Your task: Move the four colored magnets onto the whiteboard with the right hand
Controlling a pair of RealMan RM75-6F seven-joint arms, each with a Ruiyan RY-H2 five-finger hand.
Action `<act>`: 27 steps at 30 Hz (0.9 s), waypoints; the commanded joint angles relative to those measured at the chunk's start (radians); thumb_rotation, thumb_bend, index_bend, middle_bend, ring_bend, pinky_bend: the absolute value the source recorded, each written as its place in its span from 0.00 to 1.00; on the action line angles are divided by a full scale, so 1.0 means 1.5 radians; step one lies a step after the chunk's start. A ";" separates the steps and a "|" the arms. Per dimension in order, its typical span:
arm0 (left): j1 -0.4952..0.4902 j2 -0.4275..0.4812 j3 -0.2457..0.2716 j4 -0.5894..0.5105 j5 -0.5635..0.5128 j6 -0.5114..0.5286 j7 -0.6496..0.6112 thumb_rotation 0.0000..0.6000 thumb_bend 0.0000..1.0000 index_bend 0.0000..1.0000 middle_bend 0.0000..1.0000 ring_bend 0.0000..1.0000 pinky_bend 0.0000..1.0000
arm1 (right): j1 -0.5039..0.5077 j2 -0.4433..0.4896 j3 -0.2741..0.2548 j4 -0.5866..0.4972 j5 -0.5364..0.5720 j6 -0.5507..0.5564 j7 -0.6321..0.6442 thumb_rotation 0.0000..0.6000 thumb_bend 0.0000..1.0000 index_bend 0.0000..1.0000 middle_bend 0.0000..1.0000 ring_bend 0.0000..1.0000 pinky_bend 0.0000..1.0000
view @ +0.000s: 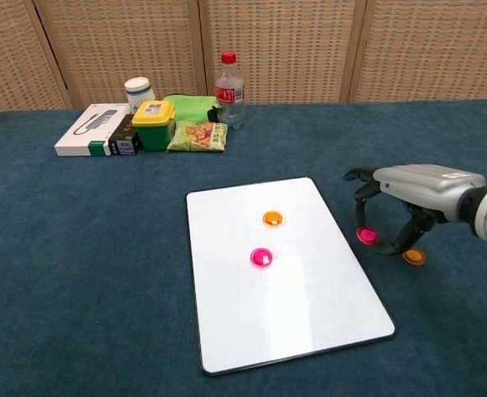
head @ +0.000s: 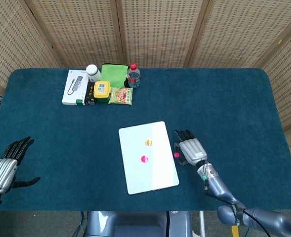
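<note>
The right hand's fingers [view: 364, 194] curl down around a pink magnet [view: 367, 236], pinching it just beside the right edge of the whiteboard [view: 309, 331]; the right hand [view: 408, 188] arches over it, palm down, with the silver forearm running off to the right. The magnets are small glossy round discs, four in all, two pink and two orange. One orange magnet [view: 272, 218] lies on the whiteboard in its upper half, and a second pink magnet [view: 261, 257] lies on it near the middle, just below and slightly left of the orange one. The other orange magnet [view: 413, 256] sits on the blue cloth right of the whiteboard, under the right hand and just to the right of the held pink one. The whiteboard is a single white rectangle with a thin dark rim and rounded corners, lying flat and turned slightly askew. Far to the left of the whiteboard, the left hand [head: 4, 165] hovers at the table's edge, holding nothing, its dark fingers spread apart. Beyond the whiteboard's far left corner stands a cluster: one white box [view: 86, 131], one white jar [view: 139, 89], one yellow container [view: 153, 124], one green cloth [view: 195, 107], one snack packet [view: 198, 136] and one bottle [view: 229, 81] with a red cap.
</note>
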 commanded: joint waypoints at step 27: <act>-0.001 0.003 0.002 0.001 0.002 -0.001 -0.008 1.00 0.00 0.00 0.00 0.00 0.00 | 0.035 -0.056 0.034 -0.030 0.097 0.046 -0.091 1.00 0.33 0.27 0.04 0.00 0.00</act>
